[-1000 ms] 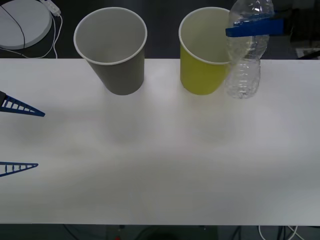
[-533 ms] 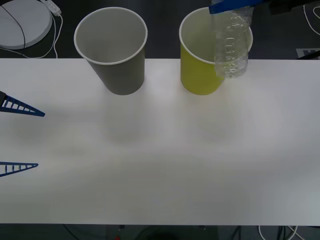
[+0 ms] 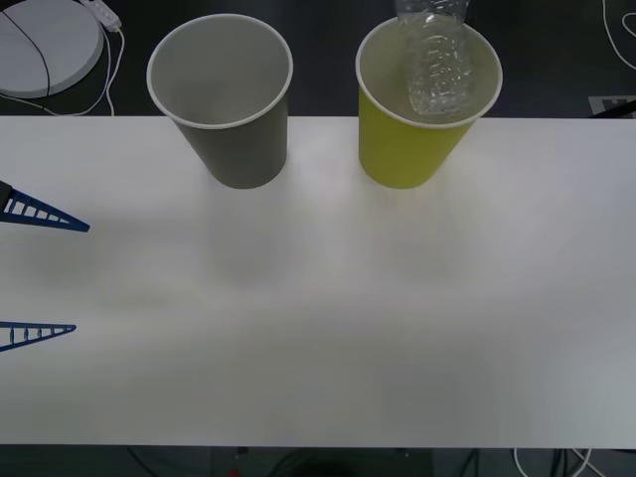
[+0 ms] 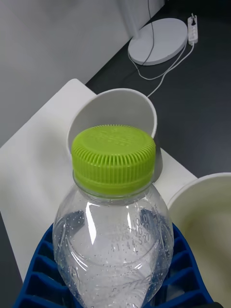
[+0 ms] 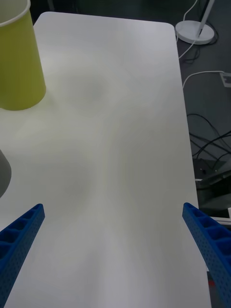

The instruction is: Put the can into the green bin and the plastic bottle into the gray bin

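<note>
The clear plastic bottle (image 3: 437, 65) hangs in the air, and from the front it appears over the mouth of the green bin (image 3: 407, 149). My right gripper (image 4: 113, 281) is shut on the bottle's body below its lime-green cap (image 4: 114, 159). The gray bin (image 3: 234, 139) stands upright to the left of the green one, and its pale inside (image 4: 113, 115) shows beyond the cap. My left gripper (image 3: 79, 278) waits open over the table's left edge, holding nothing. The can is out of view.
The white table (image 3: 328, 318) stretches bare in front of both bins. A round white lamp base (image 3: 45, 45) with a cable lies on the dark floor behind the table's far left corner. More cables lie on the floor (image 5: 207, 144) beside the table.
The bottle has travelled up and to the left, from beside the green bin's right wall to over its mouth. The blue fingers have passed beyond the front view's top edge. The left arm stayed still.
</note>
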